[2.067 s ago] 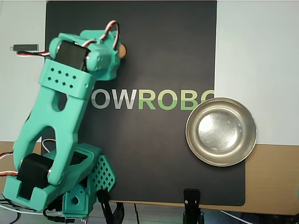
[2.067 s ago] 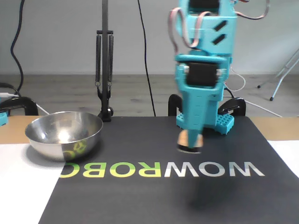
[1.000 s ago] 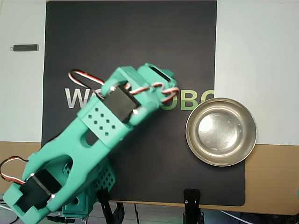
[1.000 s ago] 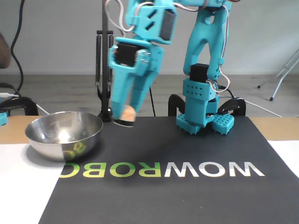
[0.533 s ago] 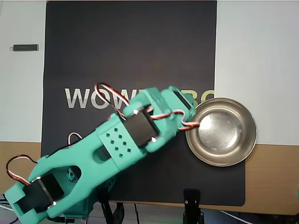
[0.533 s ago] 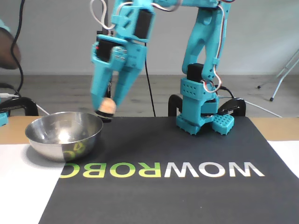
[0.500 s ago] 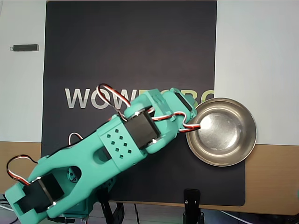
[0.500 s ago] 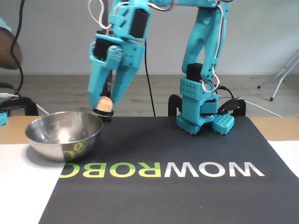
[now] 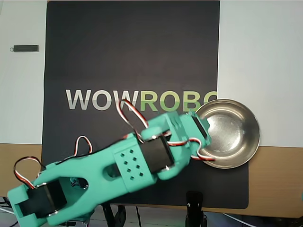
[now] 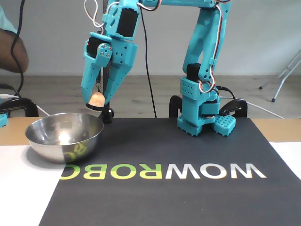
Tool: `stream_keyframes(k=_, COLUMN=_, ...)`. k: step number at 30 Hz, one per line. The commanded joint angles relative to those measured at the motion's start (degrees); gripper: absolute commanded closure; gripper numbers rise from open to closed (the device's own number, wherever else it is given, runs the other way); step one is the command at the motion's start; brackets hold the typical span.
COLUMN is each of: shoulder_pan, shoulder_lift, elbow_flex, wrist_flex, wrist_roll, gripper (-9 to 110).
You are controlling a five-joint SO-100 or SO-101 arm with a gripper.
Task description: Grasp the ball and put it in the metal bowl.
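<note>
Ball (image 10: 97, 100), tan and small, is pinched between the tips of the teal end effector (image 10: 97, 101), hanging in the air just above the right rim of the metal bowl (image 10: 64, 136) in the fixed view. From overhead the arm covers the ball, its tip reaching over the bowl's left edge (image 9: 235, 134). Further right in the fixed view, the arm's base (image 10: 201, 113) stands on the black mat (image 10: 188, 188) with its WOWROBO lettering.
</note>
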Motion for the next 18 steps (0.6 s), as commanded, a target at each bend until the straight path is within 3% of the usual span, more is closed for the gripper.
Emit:
stream_keyframes(k=1, shoulder_pan=0.7, shoulder_lift=-1.32, elbow_flex=-1.23, wrist_flex=-0.7, wrist_roll=-0.44, gripper=79)
stream_keyframes(k=18, shoulder_pan=3.69, shoulder_lift=-14.06, elbow_flex=-12.92, wrist_flex=-0.53, wrist_roll=-0.44, gripper=79)
